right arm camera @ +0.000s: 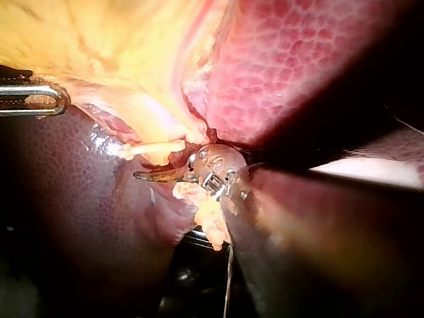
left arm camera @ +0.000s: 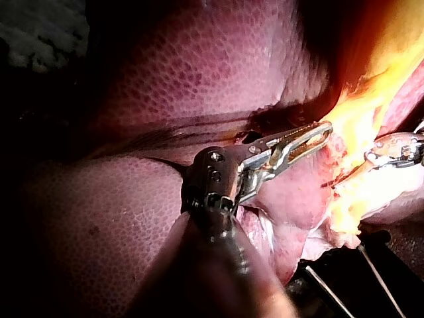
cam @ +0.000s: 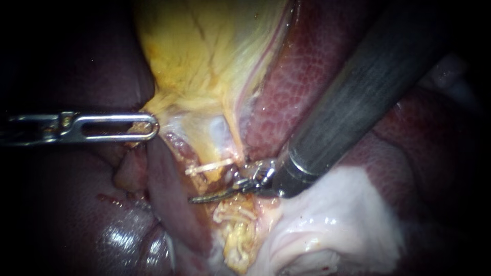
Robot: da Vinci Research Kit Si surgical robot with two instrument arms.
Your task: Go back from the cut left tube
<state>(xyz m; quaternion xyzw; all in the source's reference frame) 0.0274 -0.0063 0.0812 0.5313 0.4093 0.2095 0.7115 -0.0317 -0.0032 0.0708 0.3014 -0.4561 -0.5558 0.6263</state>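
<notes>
My right instrument (cam: 197, 199) comes in from the upper right on a thick dark shaft. Its thin curved blades lie together, pointing left over yellow fat (cam: 238, 230). Just above the blades a pale thin clip (cam: 209, 167) lies crosswise, apart from them; the right wrist view shows the clip (right arm camera: 152, 148) ahead of the blades (right arm camera: 142, 176). My left instrument (cam: 148, 127) reaches in from the left. Its windowed jaws are shut on the lower edge of the yellow gallbladder (cam: 204, 51). The left wrist view shows them (left arm camera: 311, 138) closed on that tissue.
Dark red liver (cam: 302, 76) lies right of the gallbladder and under the right shaft. A liver fold (cam: 169, 194) stands just left of the blade tips. Glistening white tissue (cam: 348, 214) fills the lower right.
</notes>
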